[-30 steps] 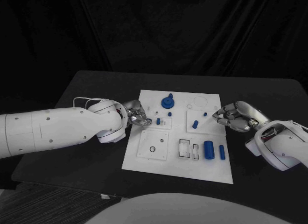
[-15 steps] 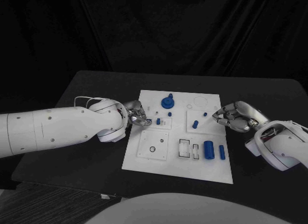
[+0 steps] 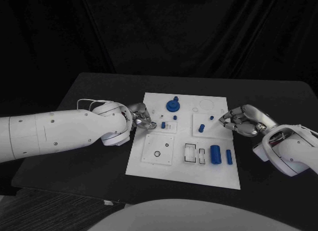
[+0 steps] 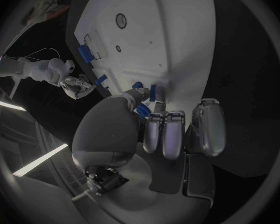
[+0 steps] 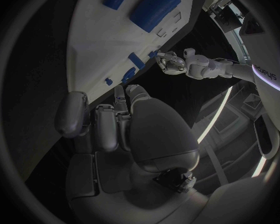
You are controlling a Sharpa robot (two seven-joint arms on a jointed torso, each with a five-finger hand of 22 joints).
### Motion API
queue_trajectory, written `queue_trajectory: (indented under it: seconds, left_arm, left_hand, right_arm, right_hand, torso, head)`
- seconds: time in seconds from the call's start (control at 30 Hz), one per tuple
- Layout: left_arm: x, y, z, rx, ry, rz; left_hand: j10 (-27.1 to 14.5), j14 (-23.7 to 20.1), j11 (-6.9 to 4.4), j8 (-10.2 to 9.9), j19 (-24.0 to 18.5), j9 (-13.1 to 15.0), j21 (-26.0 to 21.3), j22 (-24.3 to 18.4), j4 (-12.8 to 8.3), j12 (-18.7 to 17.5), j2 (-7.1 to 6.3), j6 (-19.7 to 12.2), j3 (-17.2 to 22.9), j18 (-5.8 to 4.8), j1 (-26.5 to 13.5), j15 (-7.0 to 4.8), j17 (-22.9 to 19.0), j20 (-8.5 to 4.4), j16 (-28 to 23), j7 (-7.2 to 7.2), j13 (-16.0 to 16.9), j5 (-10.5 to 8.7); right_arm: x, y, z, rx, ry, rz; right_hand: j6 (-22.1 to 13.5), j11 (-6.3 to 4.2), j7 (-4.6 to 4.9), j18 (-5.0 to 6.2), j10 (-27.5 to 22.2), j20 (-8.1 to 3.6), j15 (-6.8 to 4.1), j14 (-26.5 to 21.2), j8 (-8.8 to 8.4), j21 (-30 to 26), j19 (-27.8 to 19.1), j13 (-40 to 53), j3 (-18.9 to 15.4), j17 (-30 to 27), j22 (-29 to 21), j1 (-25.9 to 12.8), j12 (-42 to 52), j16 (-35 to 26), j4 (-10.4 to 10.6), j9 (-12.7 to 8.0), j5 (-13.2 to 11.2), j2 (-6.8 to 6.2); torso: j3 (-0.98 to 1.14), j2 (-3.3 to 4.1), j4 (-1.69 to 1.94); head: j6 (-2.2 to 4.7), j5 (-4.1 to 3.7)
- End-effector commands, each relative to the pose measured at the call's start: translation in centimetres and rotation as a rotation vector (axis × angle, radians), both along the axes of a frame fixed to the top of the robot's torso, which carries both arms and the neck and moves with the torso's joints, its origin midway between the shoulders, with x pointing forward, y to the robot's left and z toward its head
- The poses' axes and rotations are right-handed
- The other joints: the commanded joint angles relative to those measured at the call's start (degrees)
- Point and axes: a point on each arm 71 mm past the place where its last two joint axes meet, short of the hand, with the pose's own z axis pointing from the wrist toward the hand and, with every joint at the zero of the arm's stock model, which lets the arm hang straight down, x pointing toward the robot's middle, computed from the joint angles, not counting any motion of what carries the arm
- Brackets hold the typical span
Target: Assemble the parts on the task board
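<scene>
The task board [image 3: 166, 163] is seen in the middle of the desk [image 3: 75, 159], with blue parts spread over it. A knobbed part [image 3: 173, 104] stands near the board's far edge, a small peg [image 3: 175, 117] just in front of it, and another upright peg [image 3: 201, 128] sits in the square plate toward the board's right edge. Near the board's near right corner a large cylinder [image 3: 215, 154] and a slim pin [image 3: 229, 157] lie side by side.

The left hand [image 3: 141, 120] is placed at the board's left edge, its fingers curled in around a small blue part [image 3: 163, 125] that is pinched at the fingertips, just above the board surface; in the left wrist view the same piece [image 4: 152, 92] is seen at the fingertips [image 4: 157, 115], touching or nearly touching the board. The right hand [image 3: 241, 120] is held at the board's right edge with its fingers curled in; nothing can be made out in it.

The step in hand is judged to be the seating of the pinched part into a socket by the left edge. The next move would call for the part to be kept upright, aligned over its hole and pressed straight down before it is released. A tilt could jam it.
</scene>
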Motion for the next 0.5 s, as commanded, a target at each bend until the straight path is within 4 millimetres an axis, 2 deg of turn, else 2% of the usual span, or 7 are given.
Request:
queue_trajectory:
  seconds: [0.03, 0.27, 0.5]
  left_arm:
    - [-0.04, -0.2, -0.27, 0.006, 0.012, -0.012]
    - [0.13, -0.32, -0.34, 0.008, 0.012, -0.013]
    - [0.22, -0.25, -0.35, 0.009, 0.01, -0.008]
  left_hand:
    - [6.4, 6.4, -0.15, 2.8, -0.5, 0.7, 0.4, 11.7, 0.8, 0.0, 1.02, 2.8, 1.8, -0.74, -0.4, -0.68, 15.1, -0.64, 0.6, -2.18, 14.6, 2.28]
    - [6.4, 6.4, -0.16, 2.9, -0.4, 0.7, 0.4, 11.7, 1.0, 0.0, 1.09, 2.8, 1.7, -0.75, -0.6, -0.71, 15.1, -0.65, 0.6, -2.2, 14.6, 2.1]
    - [6.4, 6.4, -0.27, 3.1, -0.3, 0.8, 0.7, 11.8, 1.3, 0.0, 1.45, 3.2, 1.6, -0.82, -0.8, -0.77, 15.1, -0.71, 0.6, -2.35, 14.6, 2.13]
  right_arm:
    - [-0.05, -0.05, -0.13, -0.005, 0.002, -0.007]
    - [-0.08, -0.05, -0.2, -0.005, 0.005, -0.006]
    - [-0.12, -0.06, -0.31, -0.007, 0.01, -0.007]
  right_hand:
    - [-0.4, -0.55, -0.18, -0.62, 5.1, 0.07, -0.09, 3.3, 0.7, -1.1, -0.4, 10.1, 2.3, 3.0, 9.0, 1.5, -2.0, -1.5, 0.0, 0.9, 1.3, 0.86]
    - [-0.4, -0.55, -0.18, -0.62, 5.1, 0.07, -0.09, 3.3, 0.7, -1.1, -0.4, 10.1, 2.3, 3.0, 9.0, 1.5, -2.0, -1.5, 0.0, 0.9, 1.3, 0.86]
    - [-0.5, -0.53, -0.17, -0.63, 5.1, 0.08, -0.09, 3.3, 0.68, -1.1, -0.4, 10.1, 2.3, 2.9, 9.0, 1.5, -2.0, -1.5, 0.0, 0.9, 1.3, 0.85]
  torso:
    - [0.01, 0.0, -0.01]
    - [0.02, -0.03, 0.02]
    - [0.0, 0.0, -0.02]
  head:
    - [0.0, 0.01]
    - [0.0, -0.2]
    - [0.0, -0.06]
